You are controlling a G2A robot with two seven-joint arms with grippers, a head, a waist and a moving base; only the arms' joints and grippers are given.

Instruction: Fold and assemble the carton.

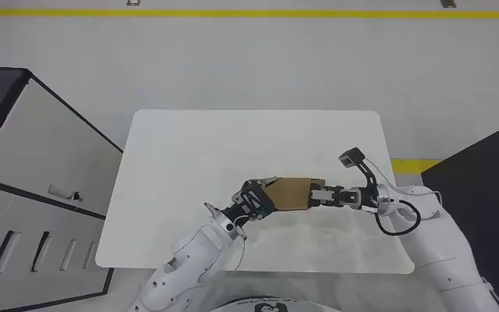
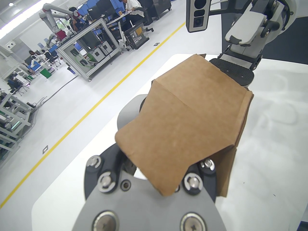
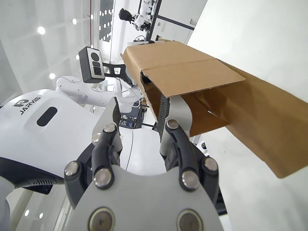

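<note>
The carton sits between the 2 grippers over the middle of the table. Its near end is at the left gripper and its far end is at the right gripper. Its long axis runs straight from 1 gripper to the other. The open, flapped end faces the right gripper, and the other end points back at the left gripper.

The right gripper is part open and has hold of nothing. 1 ribbed pad lies against the carton's edge at the mouth, just under the top flap. The other finger stands well apart from the cardboard.

The left gripper is partly covered by a folded panel draped over it, but it is shut and has a grip on the carton.

The step in hand looks like squaring up the sleeve and working the end flaps, and none is tucked yet. Next, the right gripper probably has to push the top flap down and inward across the mouth while the left end is kept steady. A push off the long axis would likely skew or flatten the sleeve.
</note>
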